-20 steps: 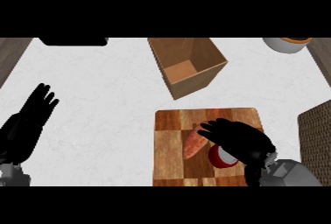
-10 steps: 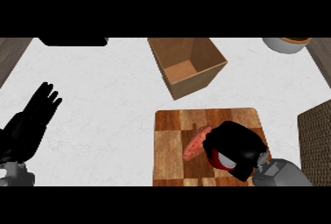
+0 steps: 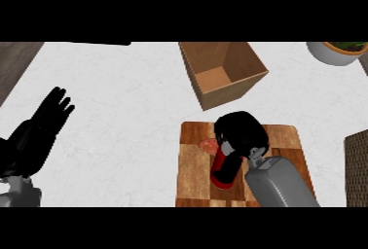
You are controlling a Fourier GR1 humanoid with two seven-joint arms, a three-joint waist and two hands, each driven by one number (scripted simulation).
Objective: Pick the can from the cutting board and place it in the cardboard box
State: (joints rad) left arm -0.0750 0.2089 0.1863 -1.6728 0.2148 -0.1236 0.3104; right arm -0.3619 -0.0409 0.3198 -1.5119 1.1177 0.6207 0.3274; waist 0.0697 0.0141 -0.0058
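The can is red with dark parts and shows tilted below my right hand, whose fingers are curled round its upper end. Hand and can are over the middle of the wooden cutting board; the hand hides most of the can's top. The open cardboard box stands just beyond the board's far edge, a short way from the right hand. My left hand rests open at the left side, fingers up, away from everything.
A small pinkish item lies on the board left of the right hand. A potted plant stands at the far right corner. A dark mat lies along the right edge, a dark object at the far left.
My right hand has closed round the can and moved away from me and leftwards over the board, toward the box. The left hand has barely shifted.
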